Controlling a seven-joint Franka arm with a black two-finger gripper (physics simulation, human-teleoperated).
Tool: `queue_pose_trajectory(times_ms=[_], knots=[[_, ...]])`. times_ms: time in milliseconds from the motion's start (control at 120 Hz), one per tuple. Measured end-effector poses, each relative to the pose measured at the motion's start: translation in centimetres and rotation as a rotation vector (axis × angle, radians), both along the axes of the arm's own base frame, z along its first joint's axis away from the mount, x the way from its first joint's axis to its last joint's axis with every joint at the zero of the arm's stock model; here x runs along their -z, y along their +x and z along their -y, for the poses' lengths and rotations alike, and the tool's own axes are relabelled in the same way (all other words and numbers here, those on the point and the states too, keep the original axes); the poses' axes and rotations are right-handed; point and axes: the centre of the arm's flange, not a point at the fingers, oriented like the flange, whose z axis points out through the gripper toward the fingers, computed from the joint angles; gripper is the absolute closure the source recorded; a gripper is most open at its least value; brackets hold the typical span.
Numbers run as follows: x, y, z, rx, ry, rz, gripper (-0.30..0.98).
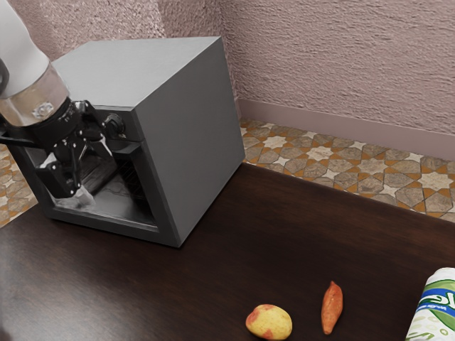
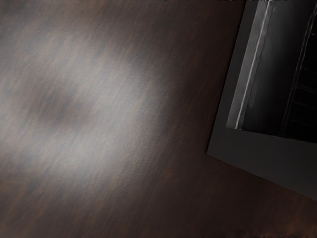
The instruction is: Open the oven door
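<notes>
End effector observed with fingers apart, oven door directly ahead of it and apparently shut; best practice: centre the door handle between both pads, grip firmly, then pull slowly along the hinge arc.

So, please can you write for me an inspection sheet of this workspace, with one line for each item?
Surface: dark wooden table, with a bright patch of glare in the wrist view.
Job's things: grey oven on the table; its door looks shut.
Clutter: yellow-red fruit, orange carrot-like item, white-green-blue package at the exterior view's right edge.
Grippers: hand at the oven's front, fingers apart.
Cables: nothing seen.
Surroundings: rough pinkish wall, patterned tile floor.
</notes>
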Motion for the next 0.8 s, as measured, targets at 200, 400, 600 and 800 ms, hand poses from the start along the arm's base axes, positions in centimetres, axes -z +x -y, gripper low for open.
queue_pose_trajectory(times_ms=[200,400,600,800], knots=[[-0.1,2.6,-5.3,0.106,0.037,0.029,0.0],[-0.5,3.0,-7.2,0.226,0.068,0.05,0.0],[0.0,2.5,-7.3,0.339,0.101,0.042,0.0],[0.2,2.6,-8.3,0.409,0.132,0.035,0.0]])
